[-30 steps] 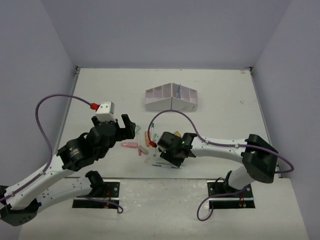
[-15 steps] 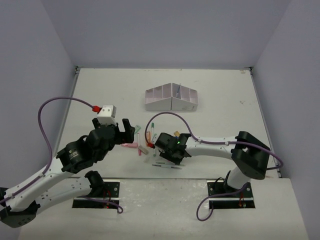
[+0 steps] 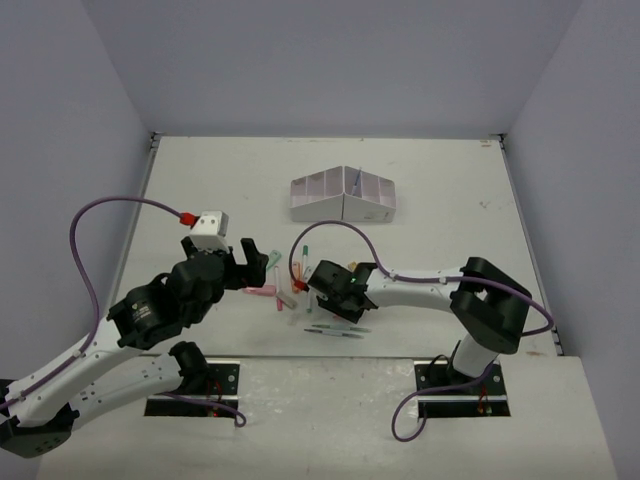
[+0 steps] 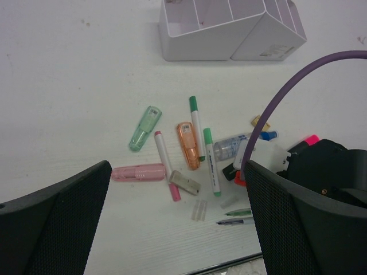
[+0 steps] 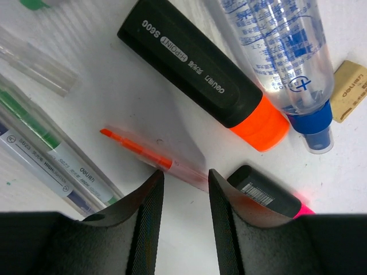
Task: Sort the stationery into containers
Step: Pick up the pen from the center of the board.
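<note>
Top: most of the stationery (image 3: 300, 290) is seen scattered, well apart from the organiser box (image 3: 343, 195). Left wrist: the left gripper (image 4: 176, 172) is spread wide, empty. Right wrist: the right gripper (image 5: 182, 183) is narrowed astride an orange-tipped pen (image 5: 137, 150); whether it is gripped cannot be told.

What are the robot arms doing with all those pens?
They are sorting the stationery into the white organiser box. The right tool is down among it, its fingers either side of a thin clear pen with an orange tip; no firm grip shows yet. The left tool hangs wide open above. One pen is already in the box; everything else lies loose on the table.
</note>
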Tool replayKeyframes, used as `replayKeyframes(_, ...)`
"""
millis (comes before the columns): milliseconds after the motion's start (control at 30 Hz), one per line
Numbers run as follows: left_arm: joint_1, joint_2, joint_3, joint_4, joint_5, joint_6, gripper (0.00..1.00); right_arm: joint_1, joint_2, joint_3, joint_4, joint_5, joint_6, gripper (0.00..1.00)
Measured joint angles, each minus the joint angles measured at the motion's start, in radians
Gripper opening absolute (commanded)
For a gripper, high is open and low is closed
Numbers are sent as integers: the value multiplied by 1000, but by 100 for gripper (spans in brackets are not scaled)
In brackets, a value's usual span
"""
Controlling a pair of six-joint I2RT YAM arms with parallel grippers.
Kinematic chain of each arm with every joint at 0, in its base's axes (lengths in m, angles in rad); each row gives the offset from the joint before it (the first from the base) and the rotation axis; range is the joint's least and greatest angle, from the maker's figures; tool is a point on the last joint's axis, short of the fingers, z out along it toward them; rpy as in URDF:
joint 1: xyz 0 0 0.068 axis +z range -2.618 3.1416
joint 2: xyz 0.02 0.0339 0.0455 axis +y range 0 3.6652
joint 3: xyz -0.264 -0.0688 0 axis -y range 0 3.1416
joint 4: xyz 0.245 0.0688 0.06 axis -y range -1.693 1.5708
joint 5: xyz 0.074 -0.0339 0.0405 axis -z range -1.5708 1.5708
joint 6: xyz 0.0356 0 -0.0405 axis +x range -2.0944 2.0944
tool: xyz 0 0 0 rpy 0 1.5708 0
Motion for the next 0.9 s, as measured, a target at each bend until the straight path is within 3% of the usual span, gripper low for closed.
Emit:
replayKeyframes(167,0,0,0,1,2,1,100,-28,5,1,19,-2,-16,28)
replayKeyframes(367,0,1,-7,7,6,1,100,-55,19,12,38,-4,-41,25)
replayKeyframes(667,0,1,-10,7,8,1,100,-77,28,14,76,-4,-77,6)
replayKeyframes(900,0,1,-10,7,9,1,100,-78,20,11,83,-5,-81,0)
